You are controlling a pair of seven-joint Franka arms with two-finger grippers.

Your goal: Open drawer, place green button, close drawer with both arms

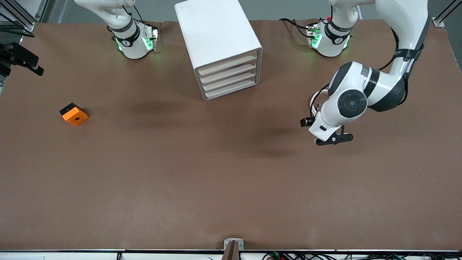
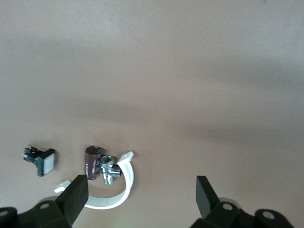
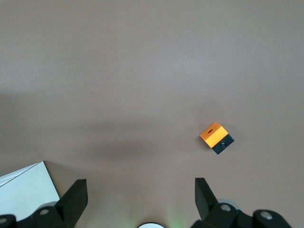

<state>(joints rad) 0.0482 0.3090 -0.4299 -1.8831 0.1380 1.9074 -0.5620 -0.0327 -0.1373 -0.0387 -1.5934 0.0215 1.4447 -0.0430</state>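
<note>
Table (image 1: pixel 216 180) first, brown and wide, with two arms on it. The left arm (image 1: pixel 361 94) is bent low over its own end, and the right arm (image 1: pixel 126 32) rises out of the front view from its base.

One white cabinet (image 1: pixel 216 32) stands between the bases, with four drawers, all shut. The drawer (image 1: pixel 231 91) we care about is the lowest, its front flush with the rest.

Left gripper (image 2: pixel 141 185) hangs over the table at the left arm's end, fingers spread wide and pinching nothing. Right gripper (image 3: pixel 140 185) is up over bare table near a corner of the cabinet, fingers just as wide, nothing between them.

One orange block (image 1: pixel 74 115) sits toward the right arm's end, nearer the front camera than the cabinet.

Now the small stuff, seen mostly by the left wrist. There's one button (image 2: pixel 40 160), pale cap on a dark body, lying on the table below the left gripper, outside the gap and just off one fingertip (image 2: pixel 76 190). Beside it are one brown cylinder (image 2: pixel 92 162), one small metal piece (image 2: pixel 109 170) touching it, and one white curved strip (image 2: pixel 124 183) hooking around them.
</note>
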